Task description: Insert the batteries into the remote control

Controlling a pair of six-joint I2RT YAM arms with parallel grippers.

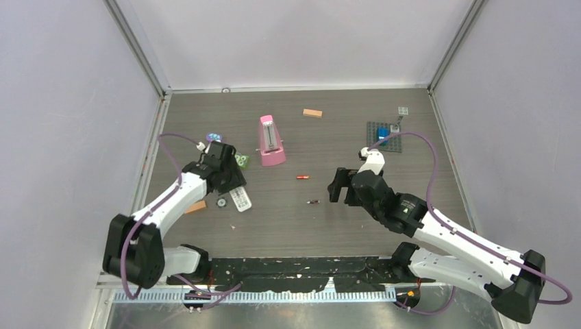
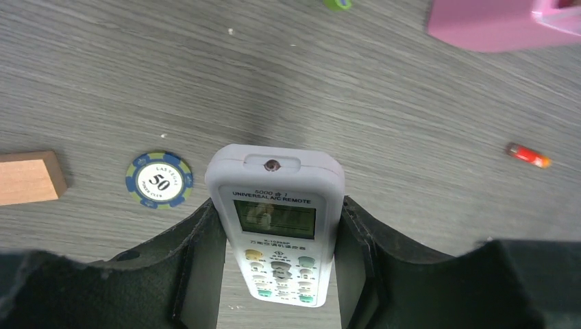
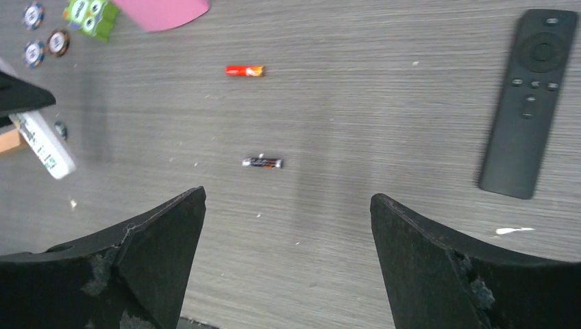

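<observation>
White plastic fills the gap between my left fingers (image 2: 199,240): the white remote (image 2: 274,178) is face up, screen and buttons showing. My left gripper (image 2: 277,205) is clamped on its long sides, and its top end sticks out past the fingertips. In the overhead frame it sits at left centre, low over the table (image 1: 274,226) or resting on it; I cannot tell which.

Two batteries lie loose on the table in the middle of the overhead frame, between my arms. The red battery (image 1: 302,177) is the upper one. In the left wrist view it shows at the right edge, well apart from the white remote. The dark battery (image 1: 313,202) lies just below and to the right of it, nearer my right gripper (image 1: 337,185). In the right wrist view both lie crosswise, the dark one at centre, ahead of my right fingers (image 3: 157,233). Those fingers stand wide apart with nothing between them.

A black remote (image 3: 527,103) lies face up at the upper right of the right wrist view, apart from both batteries.

In the left wrist view a poker chip (image 2: 159,179) marked 50 lies just left of the white remote, and a wooden block (image 2: 27,178) sits at the left edge. Overhead, a pink object (image 1: 272,140) stands at upper centre with a green owl toy (image 1: 242,160) to its left. A second wooden block (image 1: 312,113) lies above and to its right, and a grey plate (image 1: 387,133) at upper right.
</observation>
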